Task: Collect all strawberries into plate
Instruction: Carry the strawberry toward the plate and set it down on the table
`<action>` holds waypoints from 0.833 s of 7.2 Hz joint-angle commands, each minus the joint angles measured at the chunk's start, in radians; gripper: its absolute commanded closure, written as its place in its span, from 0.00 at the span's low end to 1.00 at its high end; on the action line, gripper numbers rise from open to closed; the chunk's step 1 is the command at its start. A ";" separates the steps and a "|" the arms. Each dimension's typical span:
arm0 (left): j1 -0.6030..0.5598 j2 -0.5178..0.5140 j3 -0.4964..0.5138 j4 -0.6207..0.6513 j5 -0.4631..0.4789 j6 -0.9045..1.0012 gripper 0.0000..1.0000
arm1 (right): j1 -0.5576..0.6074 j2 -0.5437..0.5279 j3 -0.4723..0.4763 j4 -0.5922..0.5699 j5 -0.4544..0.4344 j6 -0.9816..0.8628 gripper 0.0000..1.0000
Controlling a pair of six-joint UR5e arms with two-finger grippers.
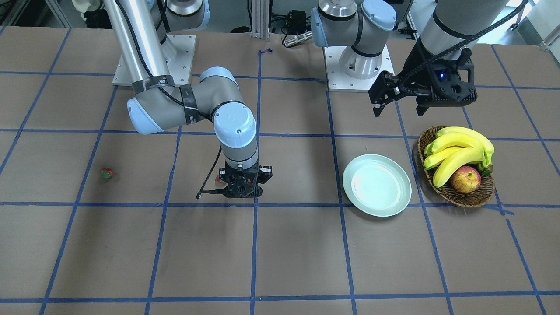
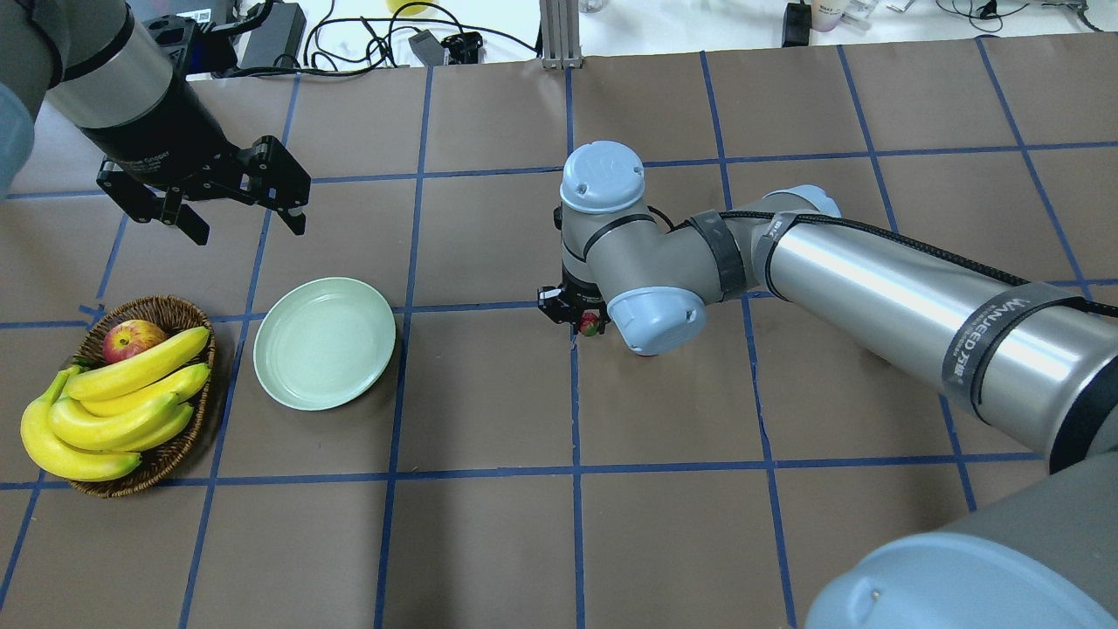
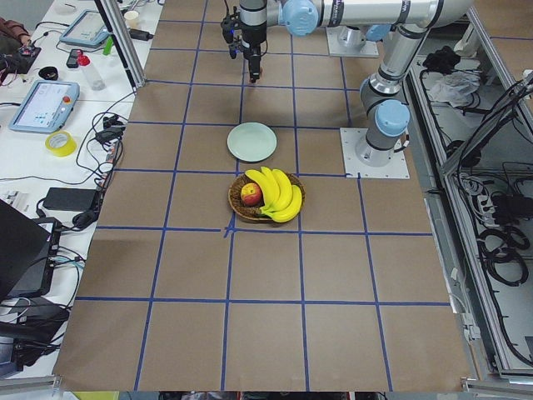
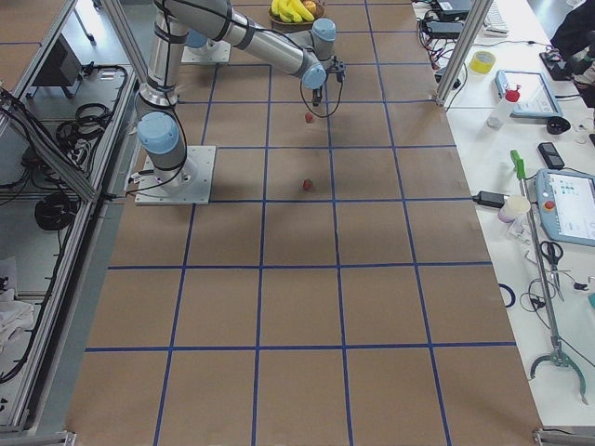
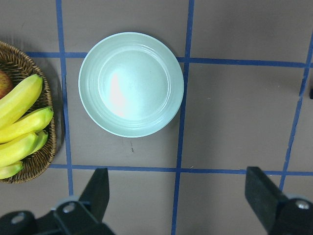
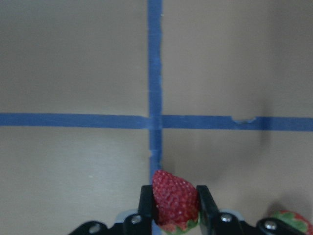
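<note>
My right gripper [image 6: 174, 195] is shut on a red strawberry [image 6: 173, 203], low over the table near a blue tape crossing; it also shows in the front view [image 1: 243, 189]. A second strawberry [image 6: 288, 220] lies on the table just beside it, seen as a red spot in the front view [image 1: 218, 178]. A third strawberry [image 1: 106, 173] lies far off on the robot's right. The pale green plate [image 1: 377, 184] is empty and also shows in the overhead view [image 2: 324, 342]. My left gripper [image 5: 181, 196] is open and empty, raised over the table beside the plate [image 5: 131, 84].
A brown wicker basket [image 1: 457, 199] with bananas [image 1: 459, 151] and a red-yellow apple [image 1: 465, 180] stands beside the plate, on the robot's left. The right arm's elbow [image 2: 646, 262] stretches over the middle of the table.
</note>
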 commanded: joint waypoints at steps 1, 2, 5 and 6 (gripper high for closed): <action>0.000 0.000 0.000 0.001 0.000 0.000 0.00 | 0.078 0.003 -0.071 0.000 0.103 0.172 1.00; 0.000 0.000 0.000 0.001 0.002 0.000 0.00 | 0.131 0.033 -0.078 -0.009 0.122 0.255 1.00; 0.000 0.000 0.000 0.001 0.000 0.000 0.00 | 0.150 0.051 -0.088 -0.029 0.119 0.315 0.46; 0.000 0.000 0.000 0.001 0.002 0.000 0.00 | 0.150 0.051 -0.088 -0.026 0.107 0.309 0.25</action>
